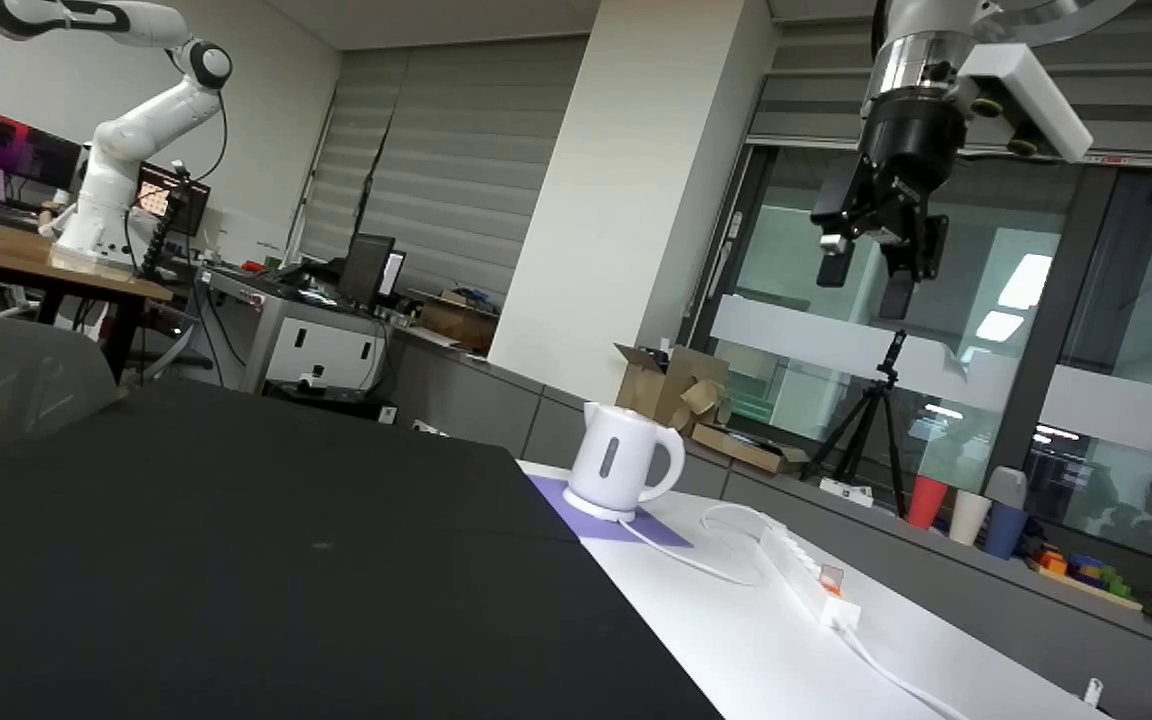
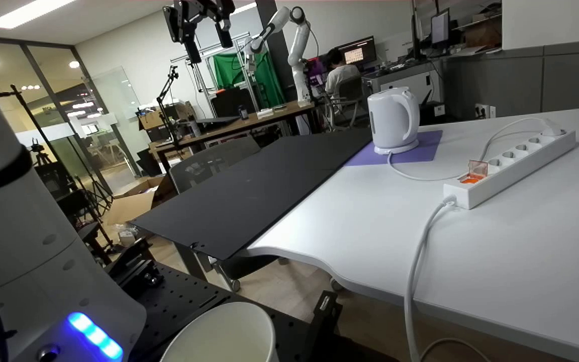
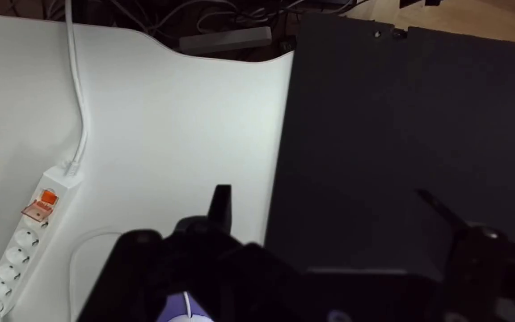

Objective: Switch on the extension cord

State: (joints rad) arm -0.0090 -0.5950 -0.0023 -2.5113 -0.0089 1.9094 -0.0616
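Long white plastic power strip (image 2: 515, 172): on white worktop (image 2: 314, 216), near round white plastic kettle (image 2: 394, 120).
Black two-fingered hand (image 1: 867, 283): spread, empty.
Likely reach: down, wrist-view left past kettle; strip's long axis slanted.

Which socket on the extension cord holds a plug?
The one farthest along the extension cord from its orange switch: a white plug sits in it; the other visible sockets hold none.

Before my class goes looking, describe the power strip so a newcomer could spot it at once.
Find the white table, then the kettle on a purple mat. Past the kettle's handle lies the power strip, long and low, set apart by its orange switch.
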